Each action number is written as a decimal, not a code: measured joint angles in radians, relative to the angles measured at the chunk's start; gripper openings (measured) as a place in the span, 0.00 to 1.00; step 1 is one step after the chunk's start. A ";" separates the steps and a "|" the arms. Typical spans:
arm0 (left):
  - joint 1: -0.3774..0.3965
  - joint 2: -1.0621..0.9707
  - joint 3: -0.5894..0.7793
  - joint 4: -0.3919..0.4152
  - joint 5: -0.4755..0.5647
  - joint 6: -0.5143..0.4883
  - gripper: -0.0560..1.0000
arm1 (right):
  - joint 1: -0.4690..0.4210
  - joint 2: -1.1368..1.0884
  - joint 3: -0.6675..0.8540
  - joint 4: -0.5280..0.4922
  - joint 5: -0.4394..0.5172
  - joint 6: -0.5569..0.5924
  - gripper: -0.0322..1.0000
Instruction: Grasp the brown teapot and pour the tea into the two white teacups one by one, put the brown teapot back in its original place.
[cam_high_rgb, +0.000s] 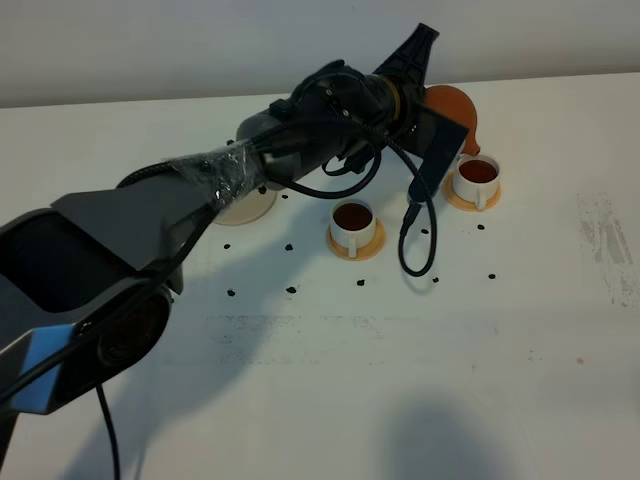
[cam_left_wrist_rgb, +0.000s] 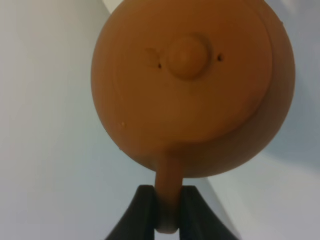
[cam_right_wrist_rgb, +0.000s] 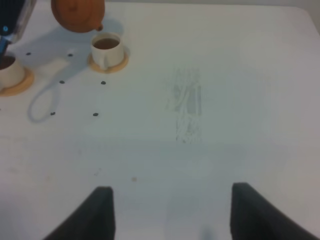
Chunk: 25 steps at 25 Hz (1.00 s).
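The brown teapot (cam_high_rgb: 456, 104) hangs tilted above the table, just behind the right-hand white teacup (cam_high_rgb: 478, 177). My left gripper (cam_left_wrist_rgb: 169, 212) is shut on the teapot's (cam_left_wrist_rgb: 190, 85) straight handle, and the lid faces the wrist camera. Both teacups hold dark tea; the second teacup (cam_high_rgb: 353, 222) stands nearer the middle. Each cup sits on an orange-tan coaster (cam_high_rgb: 365, 246). In the right wrist view the teapot (cam_right_wrist_rgb: 77, 14) has its spout close over the teacup (cam_right_wrist_rgb: 106, 47). My right gripper (cam_right_wrist_rgb: 172, 215) is open over bare table. The cream saucer (cam_high_rgb: 246, 208) lies partly under the left arm.
A black cable loop (cam_high_rgb: 415, 250) dangles from the left wrist between the two cups. Small black dots (cam_high_rgb: 291, 289) mark the white table around the cups. A faint scuffed patch (cam_right_wrist_rgb: 186, 107) lies to the right of the cups.
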<state>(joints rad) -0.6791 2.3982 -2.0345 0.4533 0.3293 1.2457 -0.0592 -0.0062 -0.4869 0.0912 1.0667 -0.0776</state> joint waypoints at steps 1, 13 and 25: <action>0.000 -0.007 0.000 -0.021 0.011 -0.008 0.15 | 0.000 0.000 0.000 0.000 0.000 0.000 0.53; 0.001 -0.115 -0.003 -0.324 0.258 -0.076 0.15 | 0.000 0.000 0.000 0.000 0.000 0.000 0.53; 0.002 -0.144 -0.004 -0.479 0.475 -0.324 0.15 | 0.000 0.000 0.000 0.000 0.000 0.000 0.53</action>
<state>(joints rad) -0.6772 2.2543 -2.0390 -0.0254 0.8039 0.9212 -0.0592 -0.0062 -0.4869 0.0912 1.0667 -0.0776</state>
